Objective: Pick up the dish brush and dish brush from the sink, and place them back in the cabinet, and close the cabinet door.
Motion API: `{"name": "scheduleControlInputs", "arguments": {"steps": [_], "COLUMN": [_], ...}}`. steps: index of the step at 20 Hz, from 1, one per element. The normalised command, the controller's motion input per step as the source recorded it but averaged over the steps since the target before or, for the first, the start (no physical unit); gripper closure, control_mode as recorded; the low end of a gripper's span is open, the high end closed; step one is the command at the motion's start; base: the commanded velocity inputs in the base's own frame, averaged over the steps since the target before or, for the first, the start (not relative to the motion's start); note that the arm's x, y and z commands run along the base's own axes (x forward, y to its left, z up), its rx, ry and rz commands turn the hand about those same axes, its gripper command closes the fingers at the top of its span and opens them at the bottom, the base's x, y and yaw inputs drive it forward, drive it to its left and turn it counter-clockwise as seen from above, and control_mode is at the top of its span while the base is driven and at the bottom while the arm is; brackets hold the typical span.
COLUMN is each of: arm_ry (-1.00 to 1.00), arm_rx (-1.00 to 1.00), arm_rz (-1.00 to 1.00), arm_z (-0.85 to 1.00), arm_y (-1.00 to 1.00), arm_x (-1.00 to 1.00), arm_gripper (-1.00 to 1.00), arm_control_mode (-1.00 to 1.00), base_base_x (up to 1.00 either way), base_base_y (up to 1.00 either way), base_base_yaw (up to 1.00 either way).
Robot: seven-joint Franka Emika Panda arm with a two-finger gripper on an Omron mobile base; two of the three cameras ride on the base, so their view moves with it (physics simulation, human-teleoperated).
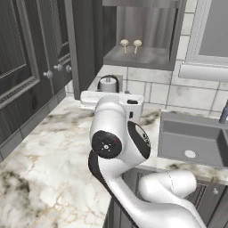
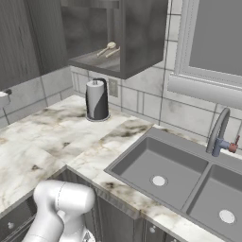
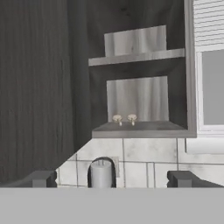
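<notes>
I'm seeing the cabinet door (image 3: 39, 87) hanging open at left; swinging it blind risks clipping the paper roll (image 3: 101, 173) on the counter. Both dish brushes (image 3: 124, 119) are sitting inside the cabinet (image 3: 175, 129). The tool (image 3: 111, 179) is spread, holding nothing.

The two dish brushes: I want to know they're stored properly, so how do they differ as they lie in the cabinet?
In the left base view, one dish brush lies left, the other dish brush right, apart. They look alike otherwise: tan, round-headed, parallel on the cabinet floor, handles towards the open front.
</notes>
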Motion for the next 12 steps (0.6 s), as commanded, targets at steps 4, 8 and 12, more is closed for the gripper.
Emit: {"name": "scheduleControlInputs", "arguments": {"steps": [4, 8, 12], "arm_ry": [-0.11, -0.09, -0.07], "arm_rx": [-0.04, -0.02, -0.01], "arm_rz": [0.00, 0.00, 0.00], "arm_z": [0.00, 0.00, 0.00], "arm_y": [0.31, 0.30, 0.28], "arm_x": [0.00, 0.00, 0.00], "arm_gripper": [-1.00, -1.00, -1.00], "arm_control_mode": [-1.00, -1.00, -1.00], "base_base_x": [0.00, 0.00, 0.00], "base_base_y": [0.00, 0.00, 0.00], "base_base_yaw": [0.00, 0.00, 0.00]}}
